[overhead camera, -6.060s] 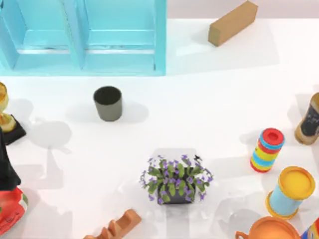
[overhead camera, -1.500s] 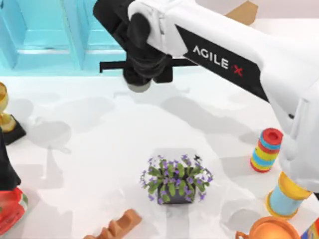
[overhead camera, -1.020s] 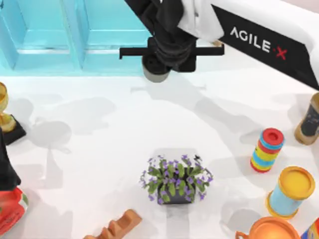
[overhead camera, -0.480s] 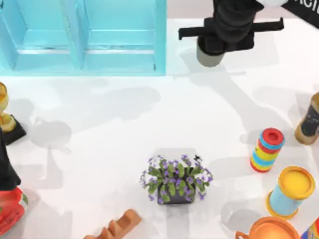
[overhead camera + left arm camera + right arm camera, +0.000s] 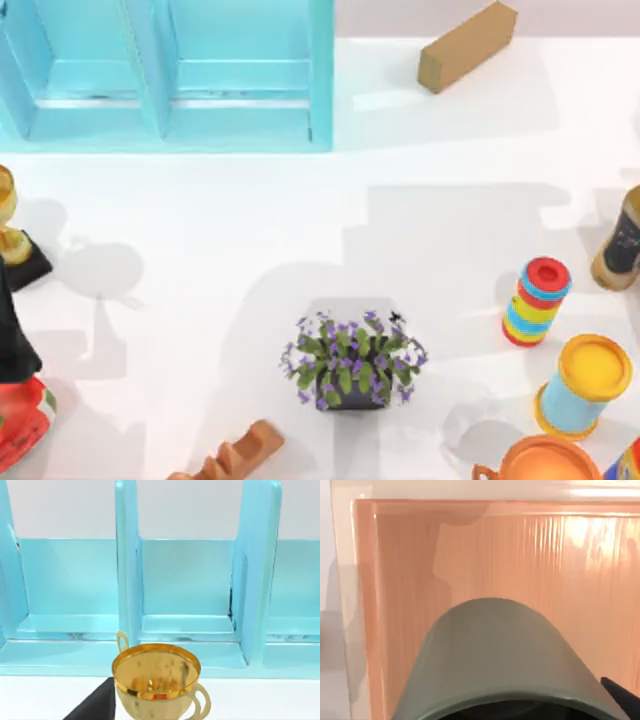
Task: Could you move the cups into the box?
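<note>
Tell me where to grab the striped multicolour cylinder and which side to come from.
Grip the striped cylinder across its round body, just under the red cap, coming down from above. It stands upright, so its sides are probably the easiest hold. Set the fingers along the top view's left-right line, since the yellow-lidded can stands close at its lower right.

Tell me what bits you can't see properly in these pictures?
- Grey-olive cup: right wrist view cuts off its lower part; whether fingers hold it cannot be told.
- Turquoise box: top view cuts off its far side; wall faces reveal nothing of its contents.
- Gold trophy cup: left wrist view cuts off its base.
- Orange item: cut off by the top view's bottom edge.
</note>
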Robot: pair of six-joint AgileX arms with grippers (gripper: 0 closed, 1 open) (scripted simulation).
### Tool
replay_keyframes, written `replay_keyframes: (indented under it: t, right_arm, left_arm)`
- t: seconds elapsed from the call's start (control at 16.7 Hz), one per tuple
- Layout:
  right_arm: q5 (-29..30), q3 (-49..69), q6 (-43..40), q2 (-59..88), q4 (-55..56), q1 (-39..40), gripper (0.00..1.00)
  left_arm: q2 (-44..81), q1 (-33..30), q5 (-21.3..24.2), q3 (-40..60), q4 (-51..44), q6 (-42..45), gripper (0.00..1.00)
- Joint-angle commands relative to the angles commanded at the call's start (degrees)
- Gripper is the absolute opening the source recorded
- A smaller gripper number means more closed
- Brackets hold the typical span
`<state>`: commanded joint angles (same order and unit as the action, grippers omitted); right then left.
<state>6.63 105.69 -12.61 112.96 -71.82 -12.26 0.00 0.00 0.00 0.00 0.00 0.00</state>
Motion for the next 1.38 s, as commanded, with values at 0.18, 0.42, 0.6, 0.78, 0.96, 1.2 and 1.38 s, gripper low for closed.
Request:
replay_keyframes:
  t: [0.18, 0.42, 0.6, 0.78, 0.96, 1.2, 1.38]
  right_arm:
    - [-3.3, -5.3, -10.8, -4.7, -3.4, -11.2, 0.0]
    - [-5.8, -9.0, -17.1, -7.9, -5.7, -17.6, 0.0]
    - [-5.9, -9.1, -17.2, -8.0, -5.7, -17.7, 0.0]
    - [-5.7, -9.7, -17.0, -7.8, -4.7, -17.4, 0.0]
    - [-5.8, -14.0, -16.7, -8.2, -0.2, -16.9, 0.0]
    - [-5.7, -21.1, -16.1, -8.0, 6.7, -16.4, 0.0]
    - [-5.8, -23.4, -15.9, -7.7, 8.9, -16.4, 0.0]
  left_arm:
    - [0.0, 0.0, 0.0, 0.0, 0.0, 0.0, 1.0]
    - [0.0, 0.0, 0.0, 0.0, 0.0, 0.0, 1.0]
    - [0.0, 0.0, 0.0, 0.0, 0.0, 0.0, 1.0]
    - [0.0, 0.0, 0.0, 0.0, 0.0, 0.0, 1.0]
    - [0.0, 0.0, 0.0, 0.0, 0.0, 0.0, 1.0]
    - [0.0, 0.0, 0.0, 0.0, 0.0, 0.0, 1.0]
    - [0.0, 0.0, 0.0, 0.0, 0.0, 0.0, 1.0]
